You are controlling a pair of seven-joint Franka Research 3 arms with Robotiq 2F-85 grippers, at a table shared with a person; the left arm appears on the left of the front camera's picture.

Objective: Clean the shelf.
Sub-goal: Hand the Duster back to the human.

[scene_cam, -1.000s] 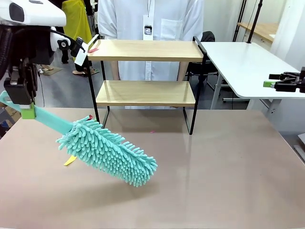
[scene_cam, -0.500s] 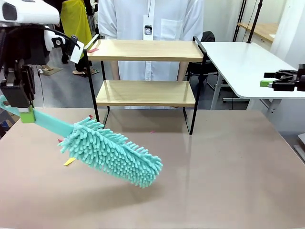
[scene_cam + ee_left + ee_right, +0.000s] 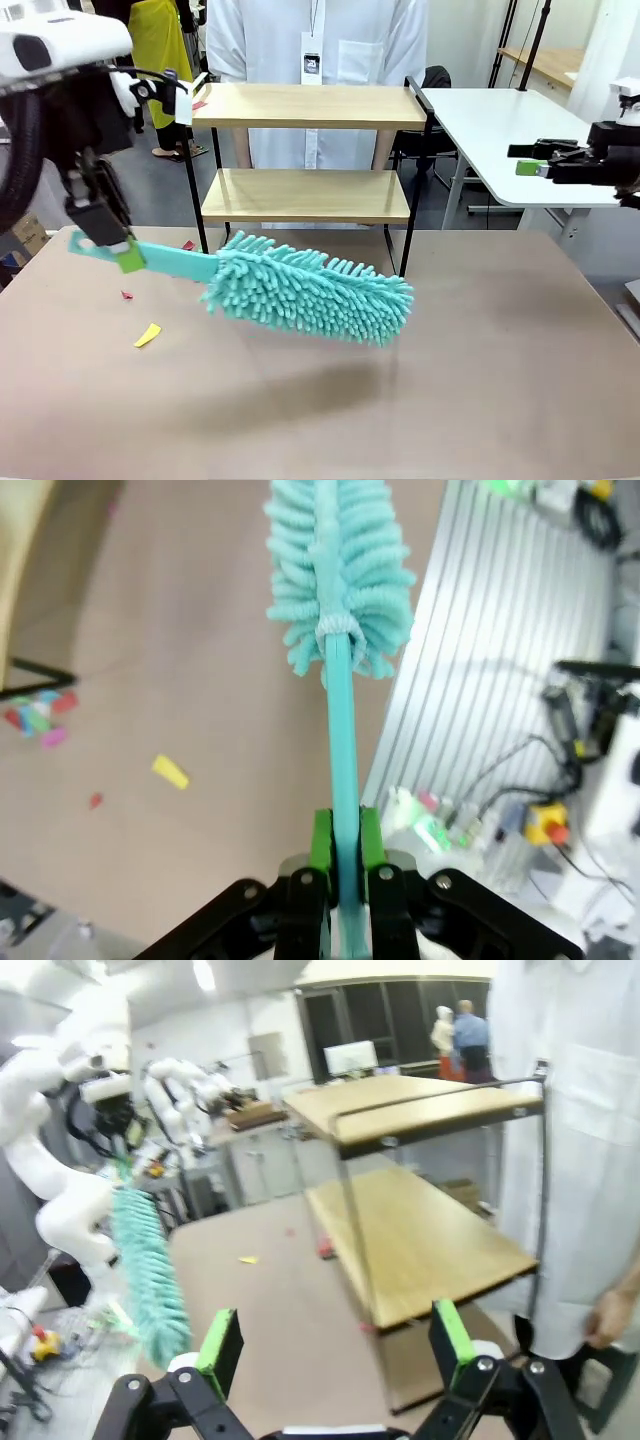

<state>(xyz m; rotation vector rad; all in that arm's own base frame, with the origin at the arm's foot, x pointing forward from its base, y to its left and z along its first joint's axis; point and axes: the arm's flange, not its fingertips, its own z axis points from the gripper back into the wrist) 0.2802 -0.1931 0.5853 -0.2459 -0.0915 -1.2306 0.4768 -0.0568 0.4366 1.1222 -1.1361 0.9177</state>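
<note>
While the near part of the counter [image 3: 330,420] lies bare, small scraps rest on it toward the left: a yellow scrap [image 3: 147,335] and, just beyond it, a small red scrap [image 3: 127,295]. Above this left area the left claw [image 3: 118,247] is clamped tight on the flat handle of a teal duster [image 3: 310,288], its green pads pressing the handle from both sides, as the left wrist view confirms [image 3: 343,865]. The duster is held off the counter, nearly level, its handle running rightward from the claw and its fluffy head reaching toward the counter's middle. The head's right tip hangs in front of the shelf's near right leg; contact cannot be judged.

Farther back, the shelf [image 3: 305,195] stands upright on the counter at centre, two light wood boards in a thin black frame. A small red scrap [image 3: 196,104] lies at the left end of the top board.

At right, the right claw [image 3: 530,160] hovers well apart from the shelf, over a white side table [image 3: 500,130], jaws spread wide and holding nothing. Its wrist view looks toward the shelf [image 3: 420,1230].

Behind the shelf stands a person in a white coat [image 3: 310,40].
</note>
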